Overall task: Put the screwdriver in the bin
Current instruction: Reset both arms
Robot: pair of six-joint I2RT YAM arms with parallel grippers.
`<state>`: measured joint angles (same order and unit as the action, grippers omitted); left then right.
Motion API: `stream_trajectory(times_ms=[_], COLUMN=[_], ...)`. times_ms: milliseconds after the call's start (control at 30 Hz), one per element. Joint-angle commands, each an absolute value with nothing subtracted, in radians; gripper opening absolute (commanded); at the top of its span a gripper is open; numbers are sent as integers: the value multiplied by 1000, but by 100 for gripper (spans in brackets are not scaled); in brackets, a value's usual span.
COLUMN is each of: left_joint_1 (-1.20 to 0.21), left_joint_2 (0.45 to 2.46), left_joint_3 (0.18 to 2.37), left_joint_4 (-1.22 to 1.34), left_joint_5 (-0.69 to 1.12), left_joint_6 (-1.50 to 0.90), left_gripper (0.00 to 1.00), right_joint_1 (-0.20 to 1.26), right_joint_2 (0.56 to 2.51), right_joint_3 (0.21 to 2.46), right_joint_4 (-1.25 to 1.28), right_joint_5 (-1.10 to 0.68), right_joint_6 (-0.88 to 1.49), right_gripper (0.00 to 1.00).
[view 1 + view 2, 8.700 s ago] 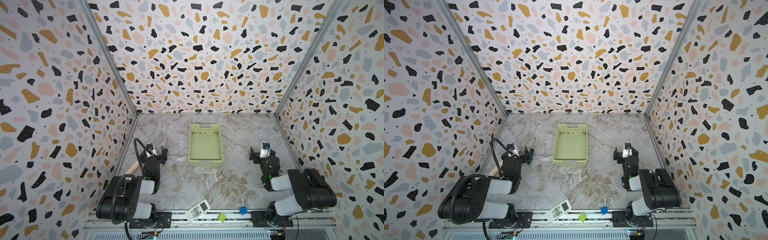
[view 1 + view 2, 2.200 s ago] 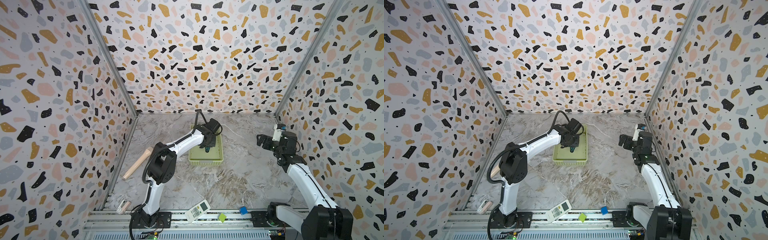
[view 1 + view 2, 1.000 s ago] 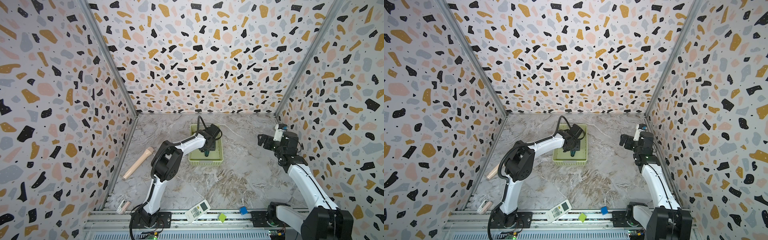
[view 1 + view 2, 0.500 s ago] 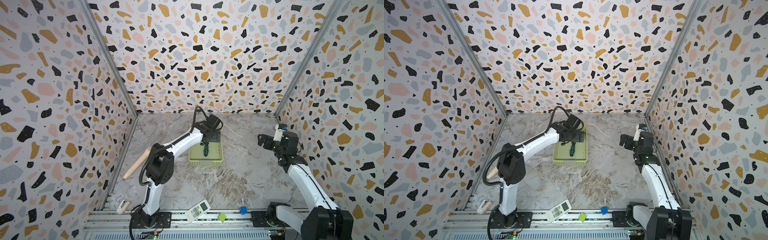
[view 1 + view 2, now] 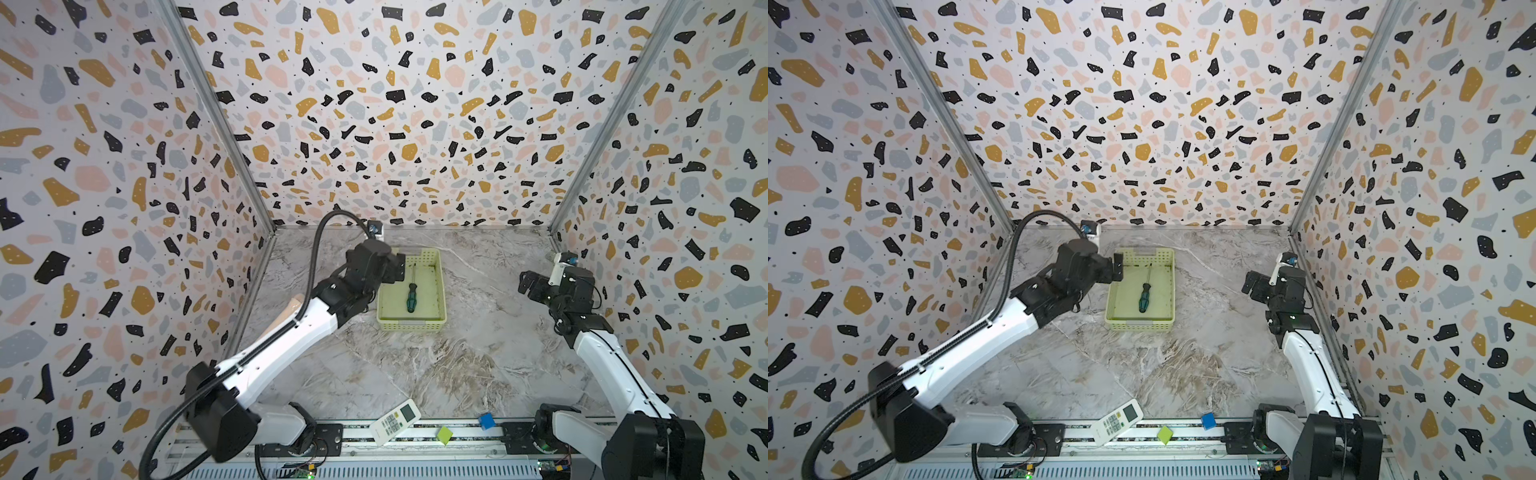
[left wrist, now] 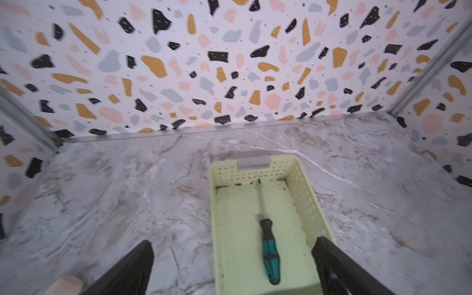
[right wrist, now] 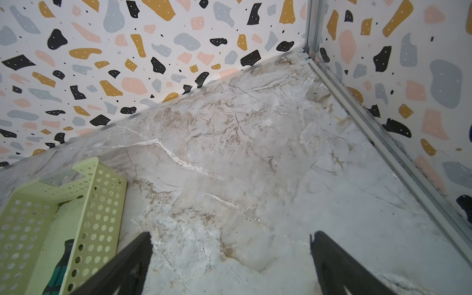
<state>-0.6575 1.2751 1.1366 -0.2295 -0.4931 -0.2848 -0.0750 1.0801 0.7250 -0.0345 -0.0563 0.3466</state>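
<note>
The screwdriver [image 5: 411,293] [image 5: 1145,297], with a teal and black handle, lies flat on the floor of the pale yellow-green bin [image 5: 411,324] [image 5: 1139,325], its shaft pointing at the far wall. My left gripper [image 5: 399,268] [image 5: 1119,268] hangs open and empty over the bin's far left corner. In the left wrist view the screwdriver [image 6: 270,252] lies free in the bin [image 6: 304,194], below and between the spread fingers of the left gripper [image 6: 233,243]. My right gripper [image 5: 528,286] [image 7: 231,236] is open and empty over bare table to the right of the bin [image 7: 102,204].
A beige stick [image 5: 291,307] lies by the left wall, mostly behind my left arm. At the front rail lie a white remote [image 5: 395,422], a blue cube [image 5: 485,420] and a yellow-green cube [image 5: 444,435]. Patterned walls close in three sides.
My left gripper opened and let go of the screwdriver, which now lies in the bin. The gripper then rose and drew back toward the bin's left side. The right arm shifted slightly to the right.
</note>
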Motion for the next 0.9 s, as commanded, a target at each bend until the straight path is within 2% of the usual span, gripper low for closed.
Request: stream_trajectory(times_ms=[0, 200, 400, 467, 667, 867], left_joint_1=[-612, -509, -380, -346, -336, -328], left_joint_2=[1187, 1053, 967, 995, 1117, 1246], left_joint_3=[974, 705, 397, 379, 273, 190], left_joint_4=[-11, 151, 543, 551, 803, 1064], left_joint_5=[-701, -873, -824, -797, -913, -918], left_joint_6=[-200, -130, -70, -74, -44, 16], left_gripper=[100, 99, 99, 100, 100, 100], right_joint_1=[-80, -80, -80, -80, -78, -77], right_joint_2=[1045, 1075, 1091, 1094, 1140, 1223], right_joint_3=[705, 636, 487, 434, 219, 173], right_joint_4=[2, 107, 391, 501, 964, 1083], right_joint_5=[-10, -11, -106, -128, -192, -172], right_joint_6=[340, 307, 252, 211, 87, 51], right_gripper=[99, 99, 99, 99, 99, 99])
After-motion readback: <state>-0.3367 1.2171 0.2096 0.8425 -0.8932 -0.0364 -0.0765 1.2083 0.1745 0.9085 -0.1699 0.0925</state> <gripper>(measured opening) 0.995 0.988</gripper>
